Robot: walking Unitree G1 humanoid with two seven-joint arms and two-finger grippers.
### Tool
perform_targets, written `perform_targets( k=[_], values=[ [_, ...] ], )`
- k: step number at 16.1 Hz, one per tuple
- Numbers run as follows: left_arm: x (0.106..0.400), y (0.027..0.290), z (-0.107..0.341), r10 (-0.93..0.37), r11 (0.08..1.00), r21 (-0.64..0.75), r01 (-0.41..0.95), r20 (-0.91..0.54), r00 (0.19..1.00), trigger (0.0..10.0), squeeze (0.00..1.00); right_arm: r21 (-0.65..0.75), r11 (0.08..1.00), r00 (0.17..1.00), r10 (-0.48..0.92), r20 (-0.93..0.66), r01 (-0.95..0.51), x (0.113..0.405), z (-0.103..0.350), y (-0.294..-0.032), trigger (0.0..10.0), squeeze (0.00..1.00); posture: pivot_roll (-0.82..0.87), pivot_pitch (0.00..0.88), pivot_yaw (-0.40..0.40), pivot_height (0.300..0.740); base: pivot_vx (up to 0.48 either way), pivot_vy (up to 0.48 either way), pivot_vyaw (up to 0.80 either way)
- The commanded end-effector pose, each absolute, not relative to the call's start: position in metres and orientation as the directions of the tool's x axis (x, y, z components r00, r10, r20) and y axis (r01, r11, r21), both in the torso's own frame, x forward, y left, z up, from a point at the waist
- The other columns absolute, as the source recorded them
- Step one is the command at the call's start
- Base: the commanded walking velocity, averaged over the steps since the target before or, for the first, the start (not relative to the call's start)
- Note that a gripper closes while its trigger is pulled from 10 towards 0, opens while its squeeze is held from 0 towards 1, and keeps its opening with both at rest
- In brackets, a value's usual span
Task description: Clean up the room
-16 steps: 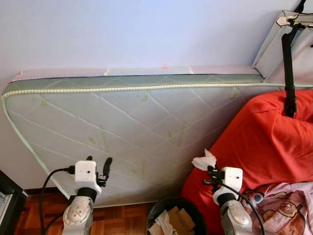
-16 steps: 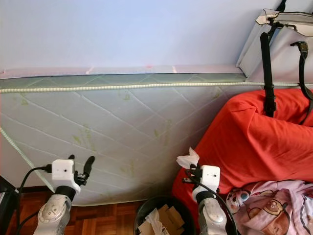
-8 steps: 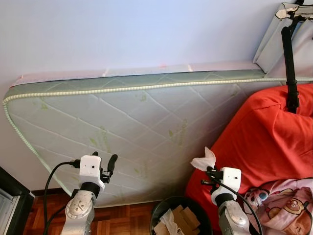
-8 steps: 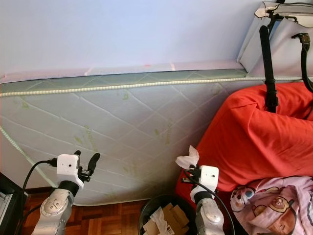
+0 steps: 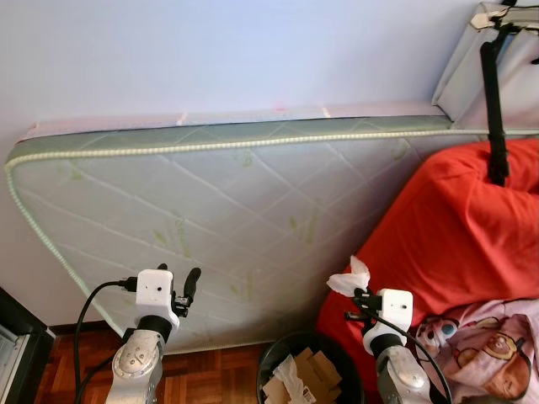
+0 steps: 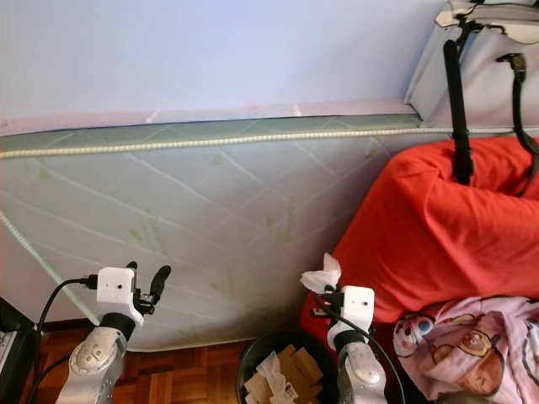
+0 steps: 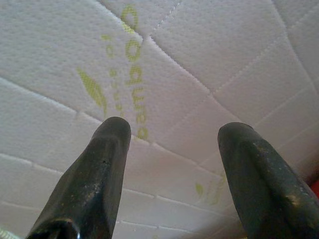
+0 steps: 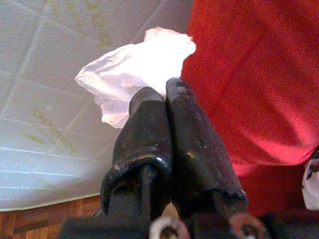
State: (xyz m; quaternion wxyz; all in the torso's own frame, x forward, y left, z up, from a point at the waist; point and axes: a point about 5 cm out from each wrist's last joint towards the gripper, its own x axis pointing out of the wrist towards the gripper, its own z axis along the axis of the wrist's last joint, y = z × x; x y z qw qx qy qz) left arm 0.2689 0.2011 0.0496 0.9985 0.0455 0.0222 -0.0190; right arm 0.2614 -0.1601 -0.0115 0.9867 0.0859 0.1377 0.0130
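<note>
My right gripper [image 5: 357,294] is shut on a crumpled white tissue [image 5: 349,279], raised in front of the red bedding and above the right rim of a black waste bin [image 5: 269,369] that holds cardboard scraps and paper. In the right wrist view the tissue [image 8: 134,72] sticks out past the closed fingertips [image 8: 164,102]. My left gripper [image 5: 187,283] stands open and empty at the lower left, its fingers [image 7: 107,149] pointing at the quilted mattress [image 7: 199,64].
A pale green quilted mattress [image 5: 236,210] leans on its side against the wall. A red duvet [image 5: 455,244] is heaped at the right, with a pink cartoon blanket [image 5: 497,345] below it and a bag strap [image 5: 491,109] hanging over it. The floor is wooden parquet [image 5: 210,383].
The view has shifted slightly. My right gripper with the tissue has dipped a little lower toward the bin. The left gripper holds the same pose.
</note>
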Motion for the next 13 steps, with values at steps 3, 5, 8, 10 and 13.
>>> perform_targets(
  k=[3,5,8,10,13],
  values=[
    [0.268,0.201,0.051,-0.029,0.996,0.089,0.033,-0.047,0.998,10.0,0.00,0.162,0.987,0.957,0.053,-0.287,-0.006,0.258,-0.014,-0.160,10.0,0.00,0.07,0.000,-0.061,0.681,0.000,0.000,0.00],
    [0.267,0.201,0.050,-0.028,0.995,0.090,0.032,-0.049,0.998,10.0,0.00,0.160,0.987,0.952,0.053,-0.301,-0.005,0.257,-0.016,-0.161,10.0,0.00,0.08,0.000,-0.064,0.661,0.000,0.000,0.00],
    [0.265,0.201,0.050,-0.023,0.996,0.088,0.028,-0.052,0.998,10.0,0.00,0.164,0.986,0.959,0.052,-0.278,-0.006,0.257,-0.014,-0.161,10.0,0.00,0.08,0.000,-0.069,0.647,0.000,0.000,0.00],
    [0.262,0.202,0.049,-0.020,0.996,0.085,0.025,-0.057,0.998,10.0,0.00,0.166,0.986,0.953,0.064,-0.295,-0.015,0.259,-0.015,-0.158,10.0,0.00,0.09,0.000,-0.075,0.647,0.000,0.000,0.00],
    [0.259,0.205,0.051,0.006,0.998,0.064,-0.002,-0.058,0.998,10.0,0.00,0.180,0.983,0.933,0.089,-0.347,-0.027,0.261,-0.019,-0.154,10.0,0.00,0.10,0.000,-0.086,0.647,0.000,0.000,0.00]
  ],
)
